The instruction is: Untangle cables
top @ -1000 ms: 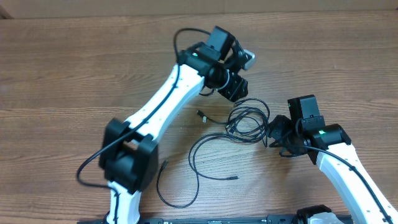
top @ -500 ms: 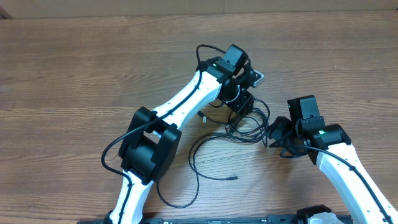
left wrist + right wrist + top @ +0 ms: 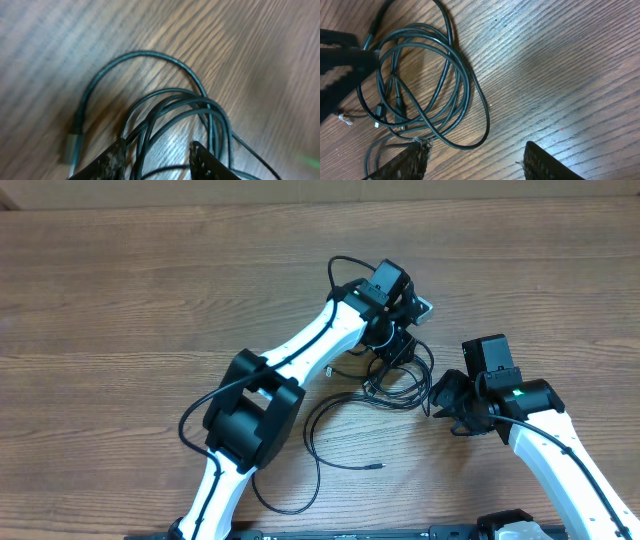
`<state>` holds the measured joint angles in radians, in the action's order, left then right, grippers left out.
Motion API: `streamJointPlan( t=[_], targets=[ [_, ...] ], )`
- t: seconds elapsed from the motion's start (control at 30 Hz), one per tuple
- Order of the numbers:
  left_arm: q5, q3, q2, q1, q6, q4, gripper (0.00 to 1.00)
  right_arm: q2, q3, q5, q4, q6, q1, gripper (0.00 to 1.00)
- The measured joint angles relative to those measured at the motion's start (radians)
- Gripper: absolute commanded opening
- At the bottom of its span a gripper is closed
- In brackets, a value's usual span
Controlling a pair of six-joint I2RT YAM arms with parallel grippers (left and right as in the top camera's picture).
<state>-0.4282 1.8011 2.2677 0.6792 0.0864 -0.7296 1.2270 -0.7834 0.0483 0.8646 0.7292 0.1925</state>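
The cables (image 3: 396, 383) lie as a loose coil of thin black cords on the wood table, between my two grippers. My left gripper (image 3: 400, 350) hangs low over the coil's far edge. In the left wrist view it (image 3: 159, 162) is open, with several strands of the cables (image 3: 170, 92) running between its fingers and a plug (image 3: 74, 145) to the left. My right gripper (image 3: 441, 395) sits just right of the coil. It (image 3: 475, 161) is open with a loop of cable showing between its fingertips, and the cables (image 3: 455, 65) pass beside its left finger (image 3: 405, 162).
One long loose cord (image 3: 313, 430) trails from the coil toward the front and ends in a small plug (image 3: 378, 467). Another cord loops near the left arm's base (image 3: 290, 508). A small plug (image 3: 326, 366) lies left of the coil. The left arm reaches diagonally across the table.
My left arm has swung right and come down, so its gripper is now at the coil's far edge, with its jaws a little narrower. The right arm has not moved.
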Motion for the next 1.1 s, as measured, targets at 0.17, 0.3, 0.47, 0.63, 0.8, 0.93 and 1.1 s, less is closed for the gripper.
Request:
streamJointPlan(
  t=[0.17,0.3,0.47,0.63,0.8,0.93,1.1],
  targets=[
    [0.003,0.000,0.040,0.015,0.000,0.005,0.33,0.000,0.000,0.000,0.001,0.000,0.000,0.59],
    [0.004,0.000,0.043,0.020,0.000,0.005,0.29,0.000,0.000,0.000,0.000,0.000,0.000,0.59],
    [0.007,0.000,0.043,0.021,0.001,-0.005,0.10,0.000,0.000,0.000,0.000,0.000,0.000,0.59],
    [0.007,0.000,0.043,0.022,0.004,-0.014,0.04,0.000,0.000,0.000,0.000,0.000,0.000,0.59],
    [0.005,0.024,0.043,0.015,-0.005,-0.071,0.04,0.000,0.000,0.000,0.000,0.000,0.000,0.60],
    [-0.056,0.114,0.033,-0.016,-0.045,-0.151,0.04,0.000,0.000,0.006,-0.006,0.000,0.000,0.63],
    [-0.253,0.235,-0.042,-0.115,-0.111,-0.199,0.04,0.000,0.000,0.093,-0.113,-0.037,0.000,0.63]
  ],
)
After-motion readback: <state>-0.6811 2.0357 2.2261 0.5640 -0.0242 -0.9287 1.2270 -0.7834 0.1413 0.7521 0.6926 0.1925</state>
